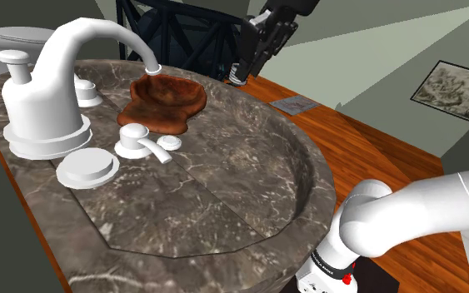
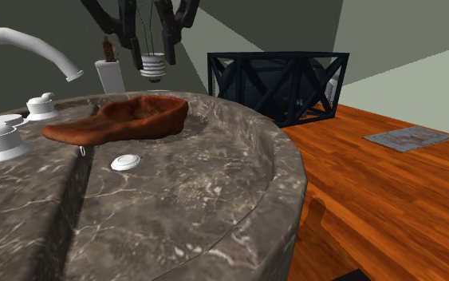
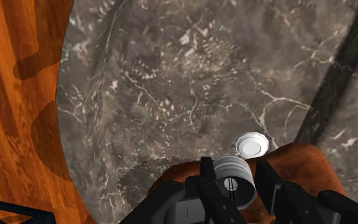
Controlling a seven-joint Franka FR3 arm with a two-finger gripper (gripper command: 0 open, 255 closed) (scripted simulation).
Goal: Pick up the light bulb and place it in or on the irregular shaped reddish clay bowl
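Shoulder view: a dark marble sink basin [image 1: 224,166] with a white faucet [image 1: 66,58] curving over an irregular reddish-brown clay bowl [image 1: 164,100]. The black gripper [image 1: 241,75] hangs over the basin's far rim, to the right of the bowl, with the white tip of a light bulb [image 1: 236,81] showing between its fingers.

Second exterior view: the gripper [image 2: 155,56] reaches down from the top edge, clasping the light bulb [image 2: 155,67], which points its ribbed screw base downward. The bulb is in the air above the bowl's [image 2: 123,120] far end, not touching it. A white drain plug [image 2: 125,162] lies in the basin [image 2: 198,184] nearer the camera.

Wrist view: the two fingers [image 3: 206,184] squeeze the bulb [image 3: 233,181] from both sides. The bowl's [image 3: 311,162] rim lies beneath, with the drain plug [image 3: 252,145] just beyond.
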